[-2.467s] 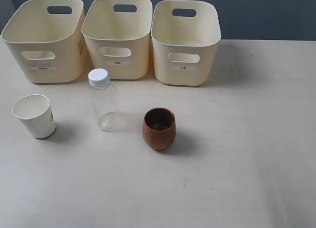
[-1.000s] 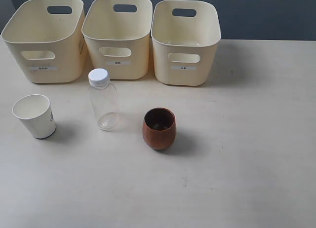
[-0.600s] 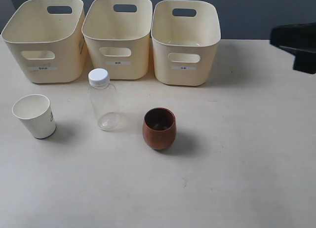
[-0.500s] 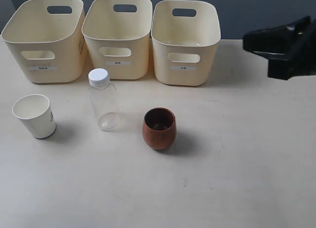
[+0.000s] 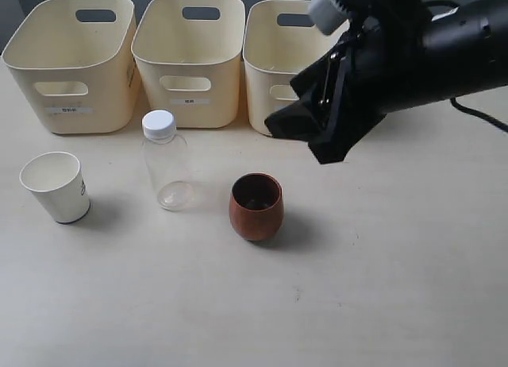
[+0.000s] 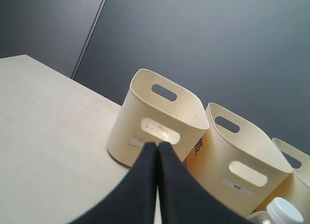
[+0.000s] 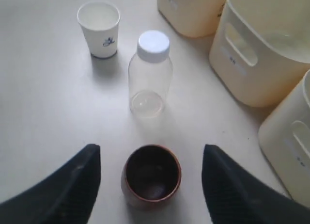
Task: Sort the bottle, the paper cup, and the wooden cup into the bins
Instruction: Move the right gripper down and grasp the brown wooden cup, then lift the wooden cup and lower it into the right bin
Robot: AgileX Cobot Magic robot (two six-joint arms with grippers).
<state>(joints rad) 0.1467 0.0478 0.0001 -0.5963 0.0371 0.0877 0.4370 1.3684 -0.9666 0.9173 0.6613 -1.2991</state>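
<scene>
The wooden cup (image 5: pixel 255 206) stands upright in the middle of the table. My right gripper (image 5: pixel 300 143) hangs open above and just behind it. In the right wrist view the wooden cup (image 7: pixel 152 174) sits between the two spread black fingers (image 7: pixel 80 185), clear of both, and the right gripper (image 7: pixel 150 147) holds nothing. The clear bottle (image 5: pixel 165 160) with a white cap stands left of the wooden cup. Farther left is the paper cup (image 5: pixel 54 187). Three cream bins (image 5: pixel 71 65) line the back. My left gripper (image 6: pixel 157 144) is shut and empty, facing the left bin (image 6: pixel 160 117).
The right arm (image 5: pixel 429 49) reaches in from the right and covers part of the right bin (image 5: pixel 274 57). The middle bin (image 5: pixel 189 61) stands just behind the bottle. The bottle's cap (image 6: pixel 285 209) shows at the edge of the left wrist view.
The right arm has swept in from the right edge to above the wooden cup, now covering part of the right bin. Bottle, both cups and bins have not moved.
</scene>
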